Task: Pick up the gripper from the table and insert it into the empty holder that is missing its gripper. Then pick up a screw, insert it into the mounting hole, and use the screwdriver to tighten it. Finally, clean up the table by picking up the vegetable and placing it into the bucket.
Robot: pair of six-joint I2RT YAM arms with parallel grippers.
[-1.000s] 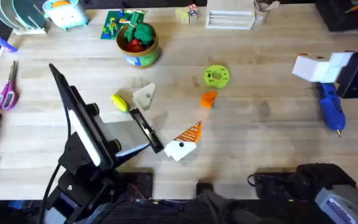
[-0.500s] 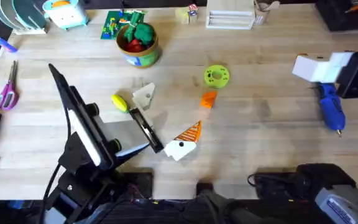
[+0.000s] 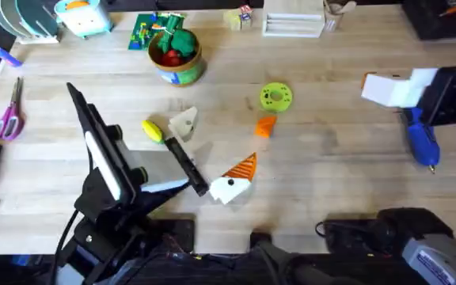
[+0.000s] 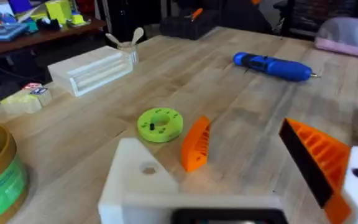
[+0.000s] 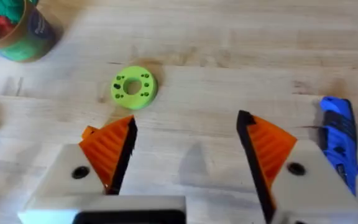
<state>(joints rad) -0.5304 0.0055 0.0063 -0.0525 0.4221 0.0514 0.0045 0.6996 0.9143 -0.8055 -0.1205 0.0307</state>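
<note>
First step, pickup not begun. Orange piece (image 3: 265, 126) lying loose mid-surface, beside green disc (image 3: 275, 96). Right fingers (image 5: 185, 152) apart, empty, near right edge; left fingers: cannot tell. Next: reaching over orange piece, closing.

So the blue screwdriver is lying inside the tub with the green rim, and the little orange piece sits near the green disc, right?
Not quite. In the overhead view the blue screwdriver lies flat on the table at the right, far from the tub. The orange piece does sit near the green disc.
</note>
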